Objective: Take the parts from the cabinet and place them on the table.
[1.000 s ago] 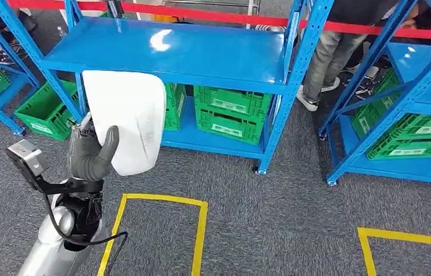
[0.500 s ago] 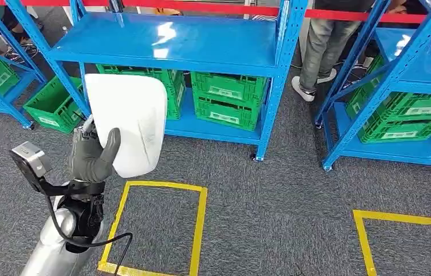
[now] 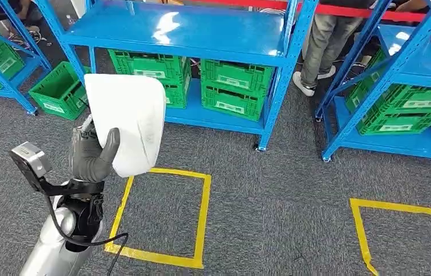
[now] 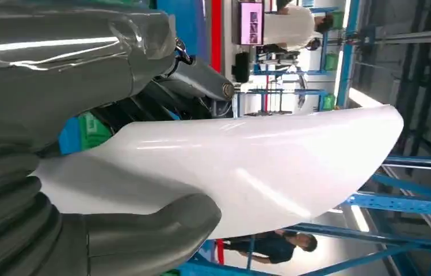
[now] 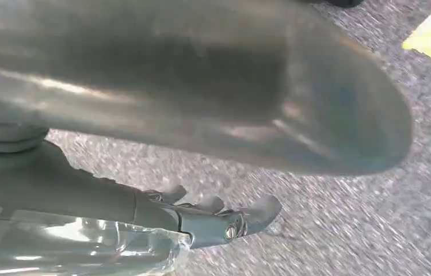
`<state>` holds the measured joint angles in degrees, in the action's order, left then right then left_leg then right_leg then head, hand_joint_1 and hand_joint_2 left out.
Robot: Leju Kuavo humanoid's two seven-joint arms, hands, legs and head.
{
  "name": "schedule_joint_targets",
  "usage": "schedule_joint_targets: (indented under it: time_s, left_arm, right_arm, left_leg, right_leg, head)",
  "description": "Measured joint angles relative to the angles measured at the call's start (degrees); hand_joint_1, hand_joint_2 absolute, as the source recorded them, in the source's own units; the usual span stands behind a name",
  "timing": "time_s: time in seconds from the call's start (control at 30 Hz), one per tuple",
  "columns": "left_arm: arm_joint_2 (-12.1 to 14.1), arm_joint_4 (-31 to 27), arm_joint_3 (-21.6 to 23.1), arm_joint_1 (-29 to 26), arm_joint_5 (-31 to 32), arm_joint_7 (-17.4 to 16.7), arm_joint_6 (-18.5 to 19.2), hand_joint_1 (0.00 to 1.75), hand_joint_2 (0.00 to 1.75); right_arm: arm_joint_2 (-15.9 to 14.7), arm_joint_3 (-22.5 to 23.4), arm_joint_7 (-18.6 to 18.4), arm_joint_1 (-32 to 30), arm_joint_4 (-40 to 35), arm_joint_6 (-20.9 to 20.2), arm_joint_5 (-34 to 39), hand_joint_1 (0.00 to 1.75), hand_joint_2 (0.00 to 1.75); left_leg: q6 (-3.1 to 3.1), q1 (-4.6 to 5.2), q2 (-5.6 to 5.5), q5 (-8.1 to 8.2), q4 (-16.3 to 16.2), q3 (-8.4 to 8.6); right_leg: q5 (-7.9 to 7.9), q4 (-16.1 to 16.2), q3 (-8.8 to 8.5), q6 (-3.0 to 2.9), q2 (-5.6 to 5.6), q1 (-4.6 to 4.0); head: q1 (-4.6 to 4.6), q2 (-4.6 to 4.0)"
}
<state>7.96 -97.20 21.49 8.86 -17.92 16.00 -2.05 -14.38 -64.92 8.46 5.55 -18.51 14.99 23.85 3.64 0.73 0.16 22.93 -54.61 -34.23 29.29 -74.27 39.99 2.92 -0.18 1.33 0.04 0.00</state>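
- The floor is grey carpet [image 3: 270, 190] marked with a yellow tape square [image 3: 161, 215] just to the right of the left forearm; a second tape square [image 3: 403, 230] lies well off to its right.
- Blue racks [image 3: 282, 75] stand beyond the hand, their low shelves packed with green crates [image 3: 233, 89]; one more crate [image 3: 57, 92] sits on the floor ahead and slightly left of the hand.
- The left hand [image 3: 92, 152] grips the lower edge of the white part [image 3: 126, 123], thumb across its front face and fingers behind; the part stands upright above the hand, clear of the racks.
- The right hand [image 5: 224, 221] hangs over the carpet with its fingers loosely apart and nothing in them.
- Risk, as I judge it: the part is broad, smooth and glossy, and is held at one edge only, so a jolt while walking or turning could let it pivot or slide out of the grip.
- Its wide face rises well above the hand, so a turn made close to a rack post could clip it.
- No table is visible, so the placing is not yet done and carrying remains.
- A person's legs [image 3: 322, 46] stand behind the racks, beyond a red barrier [image 3: 374, 11], well away from the hand; they are not in the way now.
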Motion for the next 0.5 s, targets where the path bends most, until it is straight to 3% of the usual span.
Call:
schedule_joint_targets:
  time_s: [0.03, 0.07, 0.1, 0.13, 0.2, 0.23, 0.27, 0.3, 0.37, 0.4, 0.43, 0.47, 0.5]
  left_arm:
    - [0.0, 0.1, 0.0, 0.0, 0.0, 0.0, 0.0, 1.75, 1.75]
    - [0.0, 0.1, 0.0, 0.0, 0.0, 0.0, 0.0, 1.75, 1.75]
    - [0.0, 0.1, 0.0, 0.0, 0.0, 0.0, 0.0, 1.75, 1.75]
    - [0.0, 0.1, 0.0, 0.1, 0.0, 0.1, 0.0, 1.75, 1.75]
    - [0.0, 0.1, -0.1, 0.0, 0.0, 0.2, 0.0, 1.75, 1.75]
    - [0.0, 0.1, -0.1, -0.1, 0.0, 0.2, 0.0, 1.75, 1.75]
    - [0.1, 0.1, -0.1, -0.2, 0.0, 0.2, 0.0, 1.75, 1.75]
    - [0.2, 0.1, -0.2, -0.2, 0.1, 0.2, 0.0, 1.75, 1.75]
    - [0.3, 0.3, -0.2, -0.3, 0.1, 0.3, 0.0, 1.75, 1.75]
    - [0.3, 0.4, -0.3, -0.5, 0.1, 0.3, 0.1, 1.75, 1.75]
    - [0.3, 0.6, -0.2, -0.7, 0.1, 0.3, 0.2, 1.75, 1.75]
    - [0.3, 0.7, -0.3, -0.9, 0.1, 0.3, 0.2, 1.75, 1.75]
    - [0.3, 0.7, -0.3, -0.9, 0.1, 0.3, 0.2, 1.75, 1.75]
  right_arm:
    - [0.0, 0.0, 0.0, 0.1, 0.0, 0.0, 0.0, 0.00, 0.00]
    - [0.0, 0.1, 0.0, 0.2, 0.0, 0.0, 0.0, 0.00, 0.00]
    - [-0.2, 0.1, 0.0, 0.3, 0.0, 0.0, 0.0, 0.00, 0.00]
    - [-0.5, 0.3, 0.0, 0.4, 0.1, 0.0, 0.0, 0.00, 0.00]
    - [-0.4, 0.4, 0.0, 0.8, 0.2, -0.1, 0.0, 0.00, 0.00]
    - [-0.4, 0.5, 0.0, 0.6, 0.2, -0.1, 0.1, 0.00, 0.00]
    - [0.1, 0.6, 0.1, 0.4, 0.2, -0.4, 0.2, 0.00, 0.00]
    - [-0.2, 0.7, 0.1, 0.3, 0.3, -0.5, 0.3, 0.00, 0.00]
    - [0.0, 0.9, 0.4, 0.3, 0.3, -0.7, 0.5, 0.00, 0.00]
    - [0.1, 0.9, 0.5, 0.2, 0.3, -0.9, 0.5, 0.00, 0.00]
    - [0.1, 1.0, 0.6, 0.1, 0.3, -1.0, 0.5, 0.00, 0.00]
    - [0.2, 1.0, 0.7, 0.1, 0.3, -1.1, 0.5, 0.00, 0.00]
    - [0.2, 1.1, 0.7, 0.0, 0.3, -1.1, 0.5, 0.00, 0.00]
  left_leg:
    - [-0.07, 0.17, -0.02, -0.49, 0.0, -0.59]
    - [-0.18, 0.28, -0.07, -0.92, 0.0, -0.99]
    - [-0.37, 0.33, -0.01, -1.18, -0.2, -1.28]
    - [-0.54, 0.67, 0.11, -1.41, -0.6, -1.53]
    - [-1.12, 0.61, 0.27, -2.27, -0.7, -2.14]
    - [-1.35, 0.70, 0.32, -2.46, -0.8, -2.19]
    - [-1.60, 0.54, 0.07, -1.99, -1.3, -2.63]
    - [-2.27, 0.44, -0.22, 0.12, -3.1, -3.28]
    - [-3.30, -0.44, -0.21, 5.78, -11.8, -6.23]
    - [-3.69, -0.80, -0.20, 7.72, -16.2, -7.70]
    - [-4.02, -1.11, -0.19, 8.53, -19.3, -8.53]
    - [-4.22, -1.41, -0.19, 8.04, -19.5, -8.06]
    - [-4.38, -1.67, -0.20, 6.39, -17.0, -6.23]
  right_leg:
    - [-1.61, 3.9, -2.91, 0.21, -0.01, -0.13]
    - [-1.99, 9.4, -6.77, -0.32, 0.00, -0.38]
    - [-1.10, 15.1, -11.12, -1.30, -0.02, -0.93]
    - [-0.03, 19.7, -13.86, -1.90, -0.18, -1.22]
    - [0.64, 20.6, -13.86, -1.98, -0.06, -1.27]
    - [0.29, 20.8, -13.61, -2.42, -0.06, -1.08]
    - [-0.11, 21.0, -13.74, -2.82, -0.17, -0.14]
    - [-0.33, 20.9, -13.55, -3.10, -0.06, -0.26]
    - [-0.76, 20.8, -13.07, -3.51, 0.04, -0.26]
    - [-1.02, 20.7, -12.76, -3.45, 0.24, -0.27]
    - [-1.14, 20.5, -12.42, -3.26, 0.51, -0.22]
    - [-1.21, 20.3, -12.13, -3.16, 0.85, -0.10]
    - [-1.23, 19.9, -11.85, -3.09, 1.24, 0.05]
  head:
    - [0.02, 0.00]
    - [0.00, 0.00]
    - [-0.02, 0.00]
    - [0.00, 0.00]
    - [-0.05, 0.00]
    - [-0.02, 0.00]
    - [0.02, 0.00]
    - [-0.20, 0.00]
    - [-0.17, 0.00]
    - [-0.22, 0.00]
    - [-0.17, 0.00]
    - [-0.22, 0.00]
    - [-0.22, 0.00]
